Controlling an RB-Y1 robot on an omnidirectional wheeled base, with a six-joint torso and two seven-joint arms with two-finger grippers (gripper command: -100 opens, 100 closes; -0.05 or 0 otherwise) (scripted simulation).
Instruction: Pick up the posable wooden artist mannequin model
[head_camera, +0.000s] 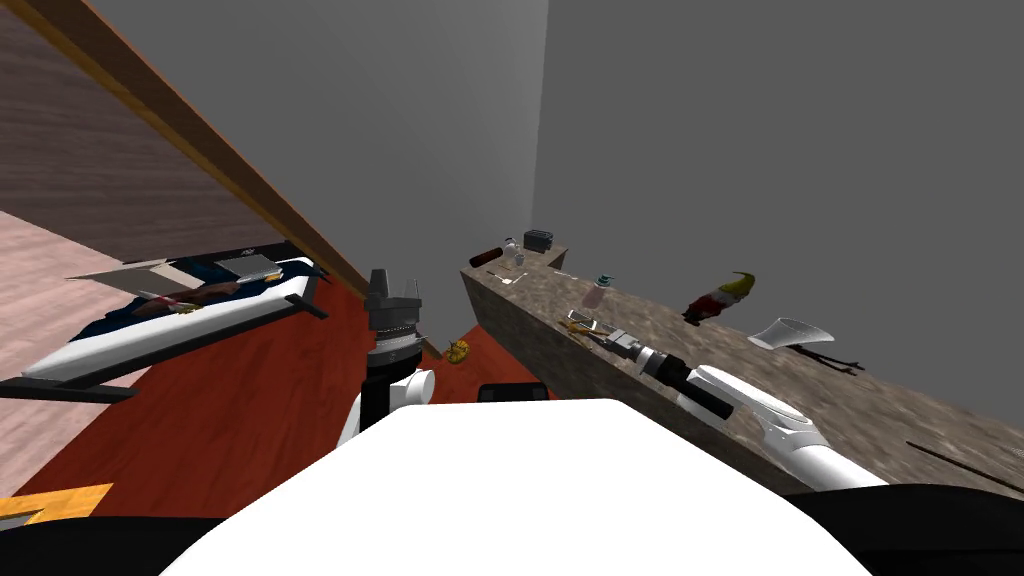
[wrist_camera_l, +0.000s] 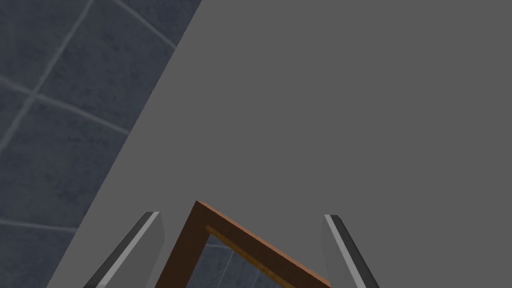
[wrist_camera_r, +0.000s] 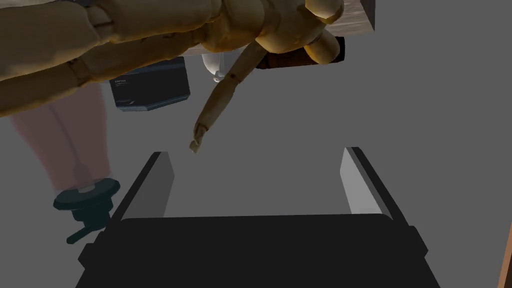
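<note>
The tan wooden jointed mannequin (wrist_camera_r: 150, 35) lies on the speckled brown counter (head_camera: 700, 350), about halfway along it. In the right wrist view its body spans just beyond my fingertips, and one thin arm (wrist_camera_r: 225, 95) reaches back toward them, ending near the left finger (wrist_camera_r: 157, 185). My right gripper (wrist_camera_r: 257, 170) is open and nothing is between its fingers. In the head view that gripper (head_camera: 597, 333) hovers at the mannequin (head_camera: 578, 321). My left gripper (head_camera: 392, 285) is raised in front of my chest, away from the counter, and its fingers (wrist_camera_l: 140, 245) are open and hold nothing.
A pink bottle with a dark teal cap (head_camera: 596, 292) stands right beside the mannequin. Further along are a dark box (head_camera: 538, 240), a clear bottle (head_camera: 512, 250) and a dark cylinder (head_camera: 485, 257). A red and yellow figure (head_camera: 718, 298) and a white shade (head_camera: 790, 332) lie nearer. A low bench (head_camera: 170, 330) stands left.
</note>
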